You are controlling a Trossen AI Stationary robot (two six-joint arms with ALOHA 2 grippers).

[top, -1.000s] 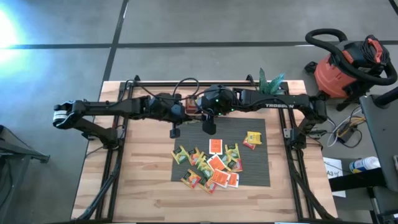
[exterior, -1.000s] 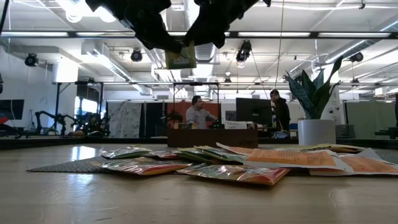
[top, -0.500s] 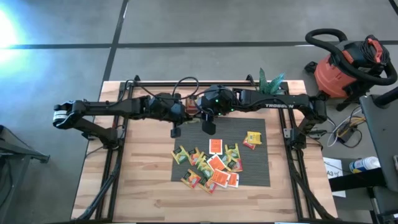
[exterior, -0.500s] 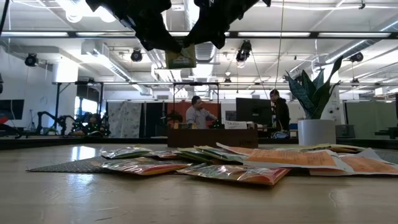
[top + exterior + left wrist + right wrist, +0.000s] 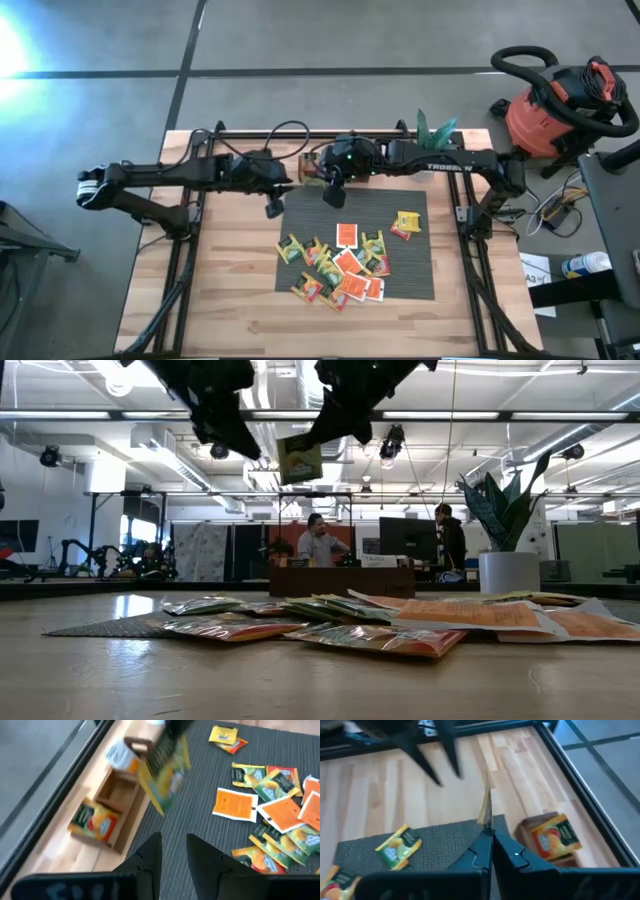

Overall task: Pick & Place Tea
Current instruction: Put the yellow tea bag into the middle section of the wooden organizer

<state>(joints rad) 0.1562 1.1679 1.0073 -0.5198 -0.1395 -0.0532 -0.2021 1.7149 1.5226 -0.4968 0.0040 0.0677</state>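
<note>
Tea sachets (image 5: 340, 262) lie in a loose heap on the grey ribbed mat (image 5: 420, 280) in front of you, orange, yellow and green ones overlapping, with one yellow sachet (image 5: 405, 223) set apart toward the right side of the mat. Your right gripper (image 5: 489, 836) is pinched shut on a single green-and-yellow sachet (image 5: 299, 459), which hangs high above the table, over the far edge of the mat near the wooden tray (image 5: 116, 800). You can see that sachet edge-on between the right fingers (image 5: 512, 854) in the right wrist view, and broadside in the left wrist view. Your left gripper (image 5: 173, 849) sits just beside the right one, on its left, also raised; its fingers (image 5: 148, 854) stand slightly apart with nothing between them, clear of the hanging sachet. You already have a sachet with a red and yellow print (image 5: 95, 821) lying in one compartment of the tray, and something white and orange (image 5: 120, 756) sits farther along it, too blurred to tell. Across the room two people (image 5: 322, 542) are at a desk, well away from your table.
</note>
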